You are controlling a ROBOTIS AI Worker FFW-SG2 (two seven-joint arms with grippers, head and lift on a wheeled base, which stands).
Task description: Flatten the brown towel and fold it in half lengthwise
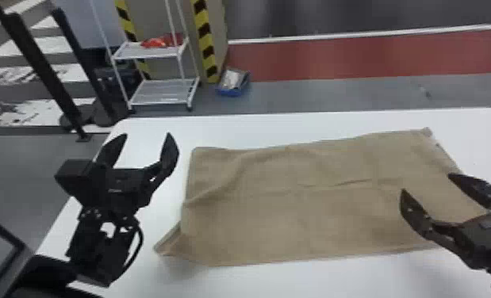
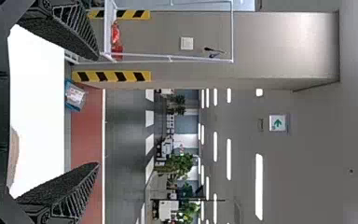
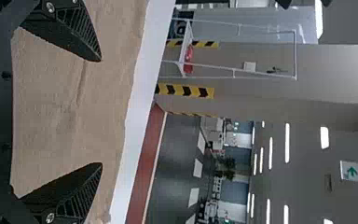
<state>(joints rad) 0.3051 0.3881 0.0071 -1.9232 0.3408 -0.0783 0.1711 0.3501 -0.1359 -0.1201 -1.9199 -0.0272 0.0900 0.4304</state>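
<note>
Lying creased across the bench [image 1: 264,128], the brown towel [image 1: 315,214] stops short of the far edge in the head view; the left gripper [image 1: 148,134] hangs near the far left corner, the right gripper [image 1: 426,182] over the towel's right part. The left wrist view shows jaws wide apart; the right wrist view, jaws likewise open.

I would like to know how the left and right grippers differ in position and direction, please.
The left gripper is beside the left end of the brown towel, the right gripper over its right part. The left gripper points away from the robot, while the right gripper slants leftward. Both are black, with open, empty jaws.
</note>
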